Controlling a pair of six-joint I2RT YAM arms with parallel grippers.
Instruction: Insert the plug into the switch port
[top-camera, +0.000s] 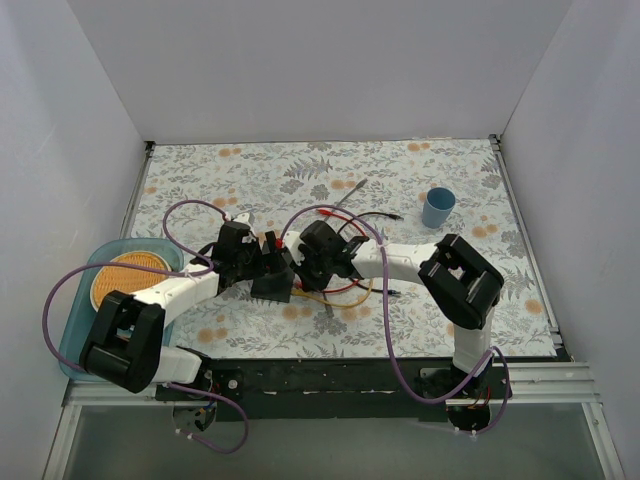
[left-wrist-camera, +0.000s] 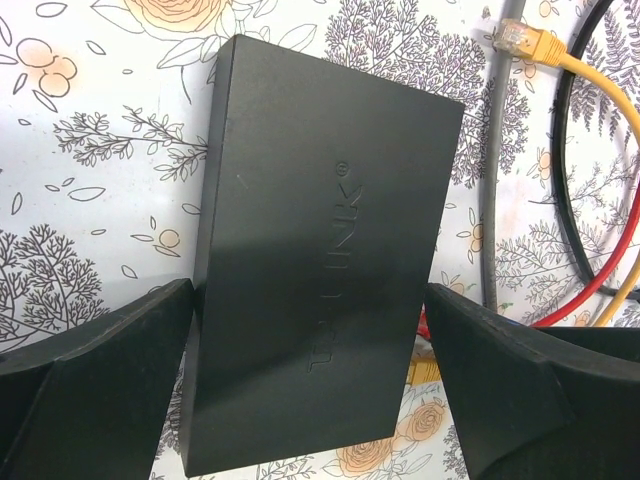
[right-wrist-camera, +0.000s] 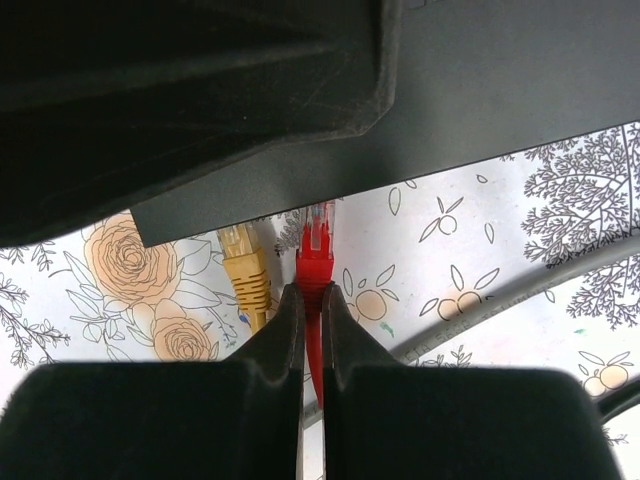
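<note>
The flat matte-black switch box (left-wrist-camera: 310, 260) lies on the flowered cloth, also seen in the top view (top-camera: 271, 290). My left gripper (left-wrist-camera: 310, 290) straddles its width, one finger (left-wrist-camera: 100, 380) against each long side. My right gripper (right-wrist-camera: 311, 290) is shut on a red plug (right-wrist-camera: 317, 250). The plug's clear tip sits right at the box's (right-wrist-camera: 480, 90) edge. The ports are hidden under that edge. A yellow plug (right-wrist-camera: 245, 275) lies just left of the red one, its tip also at the box. In the top view the right gripper (top-camera: 303, 270) meets the box from the right.
Loose red, yellow, grey and black cables (left-wrist-camera: 590, 200) lie right of the box, and another yellow plug (left-wrist-camera: 520, 38) is free. A blue cup (top-camera: 437, 207) stands at the back right. A teal tray (top-camera: 75, 330) with an orange plate sits at the left edge.
</note>
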